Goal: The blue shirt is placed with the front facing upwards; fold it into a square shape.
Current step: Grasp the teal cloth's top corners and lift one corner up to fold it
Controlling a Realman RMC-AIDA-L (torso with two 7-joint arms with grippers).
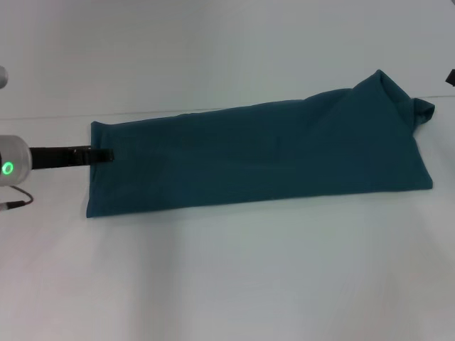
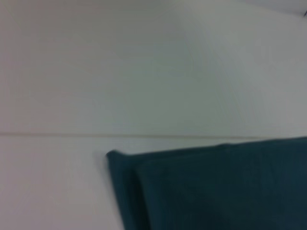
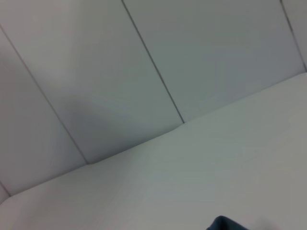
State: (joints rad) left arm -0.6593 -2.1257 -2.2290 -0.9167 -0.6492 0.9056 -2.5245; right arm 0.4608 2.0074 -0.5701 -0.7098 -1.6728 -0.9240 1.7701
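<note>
The blue shirt lies on the white table as a long strip, folded lengthwise, running from left to right. Its right end is bunched and raised into a peak. No print shows on the side facing up. My left gripper reaches in from the left and its tip overlaps the strip's left edge. The left wrist view shows one folded corner of the shirt. Only a dark sliver of my right gripper shows at the right border, beside the raised end. A small bit of shirt appears in the right wrist view.
The white table stretches wide in front of the shirt. A white panelled wall stands behind the table's back edge. A thin cable hangs under the left arm.
</note>
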